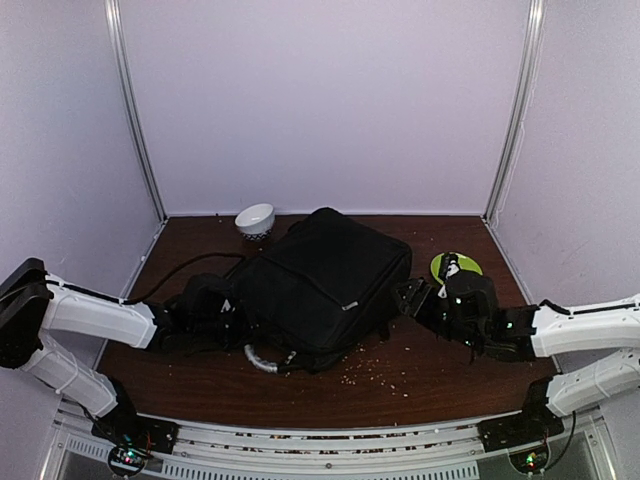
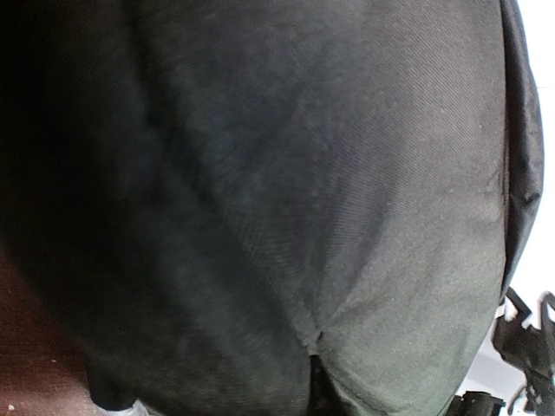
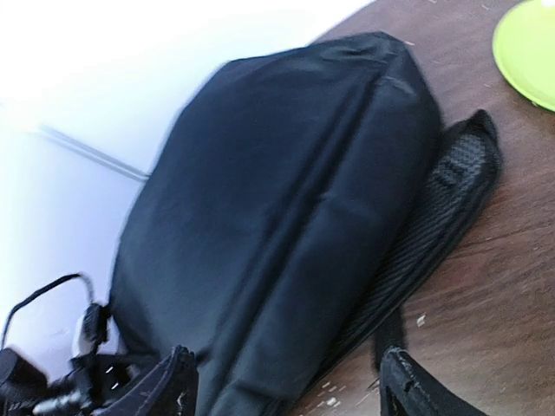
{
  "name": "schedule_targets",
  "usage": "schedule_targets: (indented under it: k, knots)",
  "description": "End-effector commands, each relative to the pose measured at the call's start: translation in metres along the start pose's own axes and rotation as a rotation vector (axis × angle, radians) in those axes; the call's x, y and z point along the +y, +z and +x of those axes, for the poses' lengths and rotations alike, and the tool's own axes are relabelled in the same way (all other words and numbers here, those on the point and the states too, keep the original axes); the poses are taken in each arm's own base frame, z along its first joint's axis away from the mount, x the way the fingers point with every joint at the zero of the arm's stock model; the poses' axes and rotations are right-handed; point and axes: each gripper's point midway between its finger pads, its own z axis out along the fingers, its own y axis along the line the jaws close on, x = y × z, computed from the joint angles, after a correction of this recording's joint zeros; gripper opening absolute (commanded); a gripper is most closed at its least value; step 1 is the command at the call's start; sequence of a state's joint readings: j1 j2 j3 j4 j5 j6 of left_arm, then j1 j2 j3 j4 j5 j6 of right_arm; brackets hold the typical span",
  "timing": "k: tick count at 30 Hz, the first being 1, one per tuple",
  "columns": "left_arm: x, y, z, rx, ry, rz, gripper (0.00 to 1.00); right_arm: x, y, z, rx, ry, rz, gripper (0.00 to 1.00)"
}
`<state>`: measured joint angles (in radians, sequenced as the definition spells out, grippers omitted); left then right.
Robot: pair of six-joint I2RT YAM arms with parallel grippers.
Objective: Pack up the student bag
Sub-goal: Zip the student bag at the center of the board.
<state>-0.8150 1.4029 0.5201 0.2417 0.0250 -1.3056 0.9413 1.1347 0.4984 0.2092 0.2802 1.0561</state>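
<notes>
One student bag (image 1: 325,285) lies flat mid-frame on dark brown wooden table (image 1: 440,385); crumbs (image 1: 385,375) scattered lower centre; white bowl (image 1: 255,218) at back edge; green plate (image 1: 462,265) at right; pale lilac walls (image 1: 320,100), metal corner posts (image 1: 135,110); right gripper (image 3: 290,392) jaws spread, empty; left gripper (image 1: 225,310) seemingly pressed against bag's left side, jaws hidden, cannot tell.

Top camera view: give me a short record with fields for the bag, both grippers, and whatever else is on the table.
bag: black student bag lying flat mid-table, grey-white handle toward the near edge
left gripper: left gripper close against the bag's left side; jaws hidden
right gripper: right gripper at the bag's right side, fingers apart, holding nothing
other items: white bowl behind the bag; green plate at right
table: brown table with crumbs scattered near the front
</notes>
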Motion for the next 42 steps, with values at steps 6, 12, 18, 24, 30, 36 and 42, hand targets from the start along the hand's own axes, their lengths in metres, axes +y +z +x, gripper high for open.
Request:
schedule_targets:
  k: [6, 12, 18, 24, 30, 36, 42]
  knots:
    - [-0.037, 0.001, -0.002, -0.029, 0.022, 0.092, 0.00, -0.004, 0.062, 0.010, 0.156, 0.041, 0.028, 0.70]
    - [-0.041, -0.001, 0.010, -0.031, 0.015, 0.094, 0.00, 0.029, 0.102, 0.015, 0.259, -0.014, -0.033, 0.67]
    - [-0.051, 0.007, 0.028, -0.005, 0.018, 0.110, 0.00, 0.065, 0.141, 0.030, 0.376, -0.076, -0.102, 0.65]
    - [-0.065, 0.019, 0.041, 0.032, 0.039, 0.116, 0.00, 0.096, 0.150, 0.037, 0.452, -0.190, -0.156, 0.63]
    - [-0.061, 0.014, 0.043, 0.040, 0.039, 0.114, 0.43, 0.097, 0.098, -0.011, 0.277, -0.280, -0.108, 0.64]
    - [-0.055, -0.005, 0.047, 0.048, 0.044, 0.098, 0.74, 0.088, 0.029, -0.008, 0.186, -0.361, -0.086, 0.64]
    - [-0.043, -0.017, 0.049, 0.030, 0.055, 0.065, 0.76, 0.089, -0.014, 0.077, 0.310, -0.376, -0.178, 0.61]
